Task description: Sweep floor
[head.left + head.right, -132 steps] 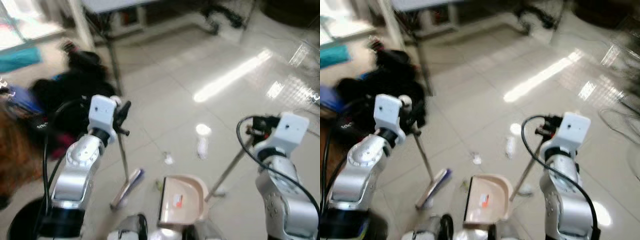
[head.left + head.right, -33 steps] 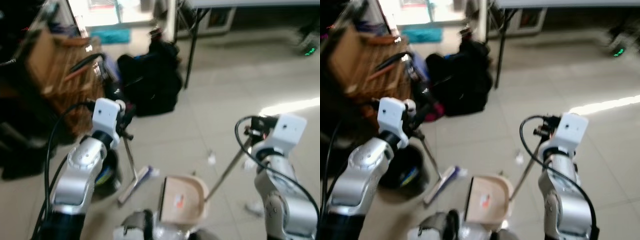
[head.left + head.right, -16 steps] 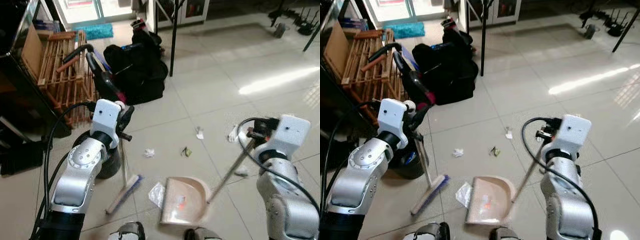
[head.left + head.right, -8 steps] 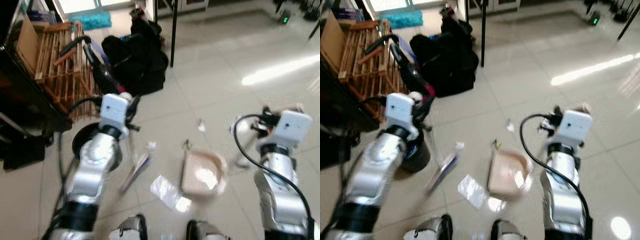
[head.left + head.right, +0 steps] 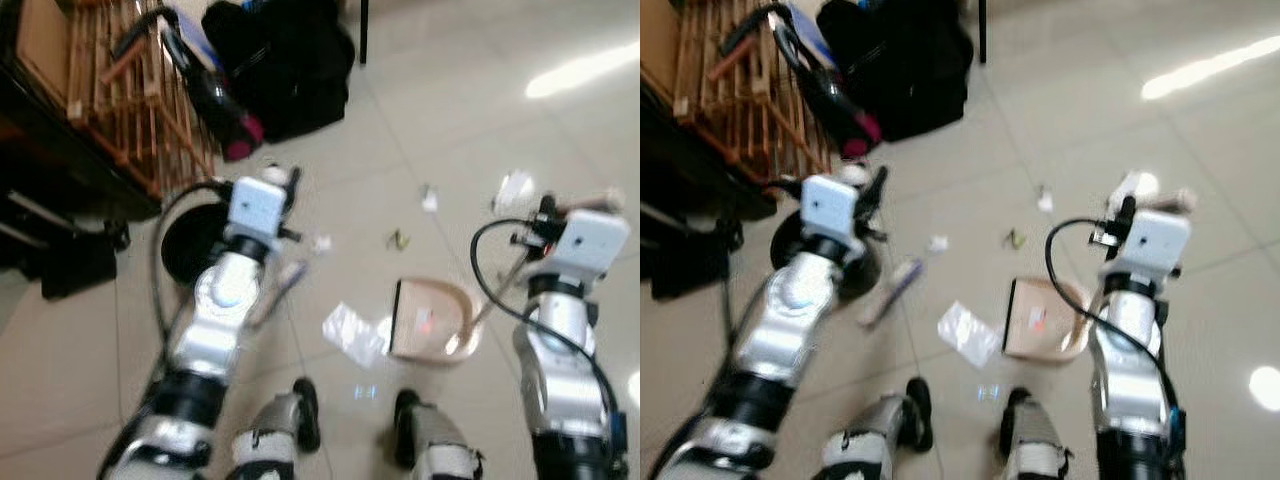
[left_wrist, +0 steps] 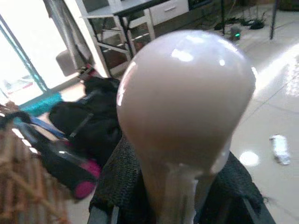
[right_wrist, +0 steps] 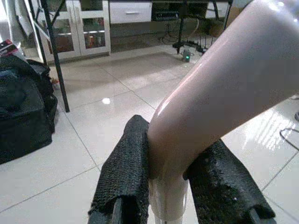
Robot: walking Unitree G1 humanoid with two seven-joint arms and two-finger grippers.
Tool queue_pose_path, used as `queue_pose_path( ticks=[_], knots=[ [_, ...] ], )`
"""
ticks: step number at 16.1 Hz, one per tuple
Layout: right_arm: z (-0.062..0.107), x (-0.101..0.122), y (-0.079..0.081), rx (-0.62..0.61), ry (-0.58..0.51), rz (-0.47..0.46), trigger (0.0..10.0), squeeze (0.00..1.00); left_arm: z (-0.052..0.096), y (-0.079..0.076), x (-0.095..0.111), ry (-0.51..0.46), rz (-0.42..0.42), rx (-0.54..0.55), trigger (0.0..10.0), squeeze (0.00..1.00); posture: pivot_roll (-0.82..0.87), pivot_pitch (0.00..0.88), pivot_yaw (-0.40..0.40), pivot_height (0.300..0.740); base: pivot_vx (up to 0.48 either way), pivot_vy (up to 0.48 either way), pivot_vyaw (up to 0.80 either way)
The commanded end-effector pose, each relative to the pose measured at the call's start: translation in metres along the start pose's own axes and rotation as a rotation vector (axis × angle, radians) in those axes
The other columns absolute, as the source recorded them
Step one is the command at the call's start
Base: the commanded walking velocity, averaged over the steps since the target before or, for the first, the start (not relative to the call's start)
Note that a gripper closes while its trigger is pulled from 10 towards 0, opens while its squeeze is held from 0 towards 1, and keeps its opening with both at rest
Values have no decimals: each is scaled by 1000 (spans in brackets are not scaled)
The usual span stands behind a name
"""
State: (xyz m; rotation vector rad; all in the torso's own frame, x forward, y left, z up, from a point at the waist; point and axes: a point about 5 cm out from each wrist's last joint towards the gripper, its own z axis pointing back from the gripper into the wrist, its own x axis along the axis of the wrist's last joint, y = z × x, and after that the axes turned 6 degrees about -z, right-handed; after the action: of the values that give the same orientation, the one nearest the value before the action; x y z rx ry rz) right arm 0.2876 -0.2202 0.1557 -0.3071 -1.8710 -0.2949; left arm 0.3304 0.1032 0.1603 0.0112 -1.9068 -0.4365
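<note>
Both jaws are clamped, my left gripper (image 6: 174, 205) on the broom (image 6: 184, 107) handle and my right gripper (image 7: 168, 196) on the dustpan (image 5: 432, 320) handle, with the pan flat on the tiled floor (image 5: 450, 130) beside a crumpled plastic wrapper (image 5: 352, 333).

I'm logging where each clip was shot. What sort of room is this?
Probably a lived-in home or studio room: glossy tiled floor, wooden slatted rack, black bags, white cabinets behind table legs.

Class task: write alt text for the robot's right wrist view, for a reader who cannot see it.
Two black padded fingers of the right gripper clamp a glossy pale pink dustpan handle. Behind lie a pale tiled floor, a black bag and white cabinets.
</note>
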Motion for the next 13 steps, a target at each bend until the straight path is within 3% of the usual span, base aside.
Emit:
queue_pose_path(
  ticks=[1,5,10,13],
  knots=[
    [1,4,0,17,-54,27,10000,0,1,1,0,-27,2,14,10000,0,62,457,144,740,0,0,0],
    [-1,10,10,95,-112,21,10000,0,-6,-6,-1,-53,26,23,10000,0,66,495,151,740,0,0,0],
    [11,0,28,180,-96,44,10000,0,-5,-10,-2,-61,38,50,10000,0,63,485,143,740,0,0,0],
    [19,-3,53,285,-98,52,10000,0,-14,-10,5,-81,78,103,10000,0,68,493,144,740,0,0,0]
  ],
)
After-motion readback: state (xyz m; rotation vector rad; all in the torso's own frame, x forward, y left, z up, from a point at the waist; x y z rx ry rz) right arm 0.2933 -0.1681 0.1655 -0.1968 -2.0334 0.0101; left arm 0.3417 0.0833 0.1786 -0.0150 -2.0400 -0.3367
